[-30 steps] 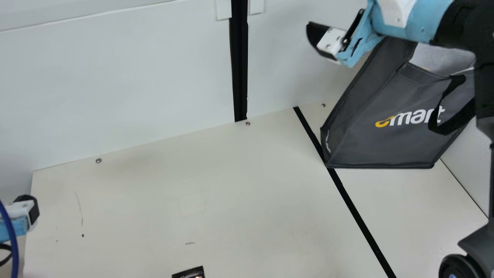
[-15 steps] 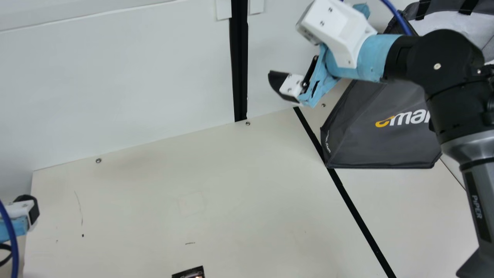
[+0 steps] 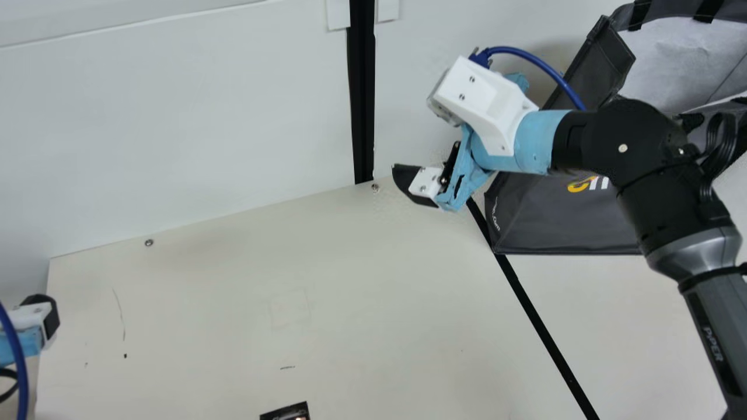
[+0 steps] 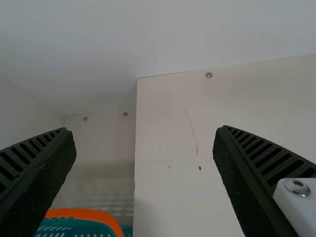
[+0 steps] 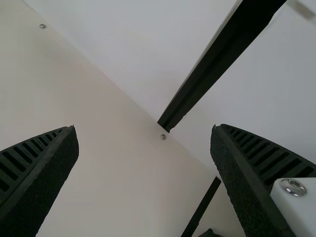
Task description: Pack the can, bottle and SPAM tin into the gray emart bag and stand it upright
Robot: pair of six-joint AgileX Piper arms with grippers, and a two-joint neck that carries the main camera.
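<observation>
Item: gray emart bag (image 3: 560,224). Base down at the far right corner of the desk (image 3: 303,256), one lower corner touching the black strip (image 3: 537,318); upright, mouth gaping, pale lining partly visible.

Progress: standing the bag up looks done. How much is packed inside cannot be told; any goods left over would still need loading.

Item: right hand (image 5: 144,129). Spread wide, nothing between the fingers; held near the desk's far edge, left of the bag, pointing leftward. Its arm (image 3: 627,151) reaches in from the right, bent, crossing in front of the bag.

Item: left hand (image 4: 143,129). Likewise spread and unladen, at the desk's left edge.

Item: dark printed object (image 3: 287,413), cut off at the main view's lower edge; identity uncertain.

Item: basket (image 4: 89,213), teal with orange rim, beyond the desk's left edge.
</observation>
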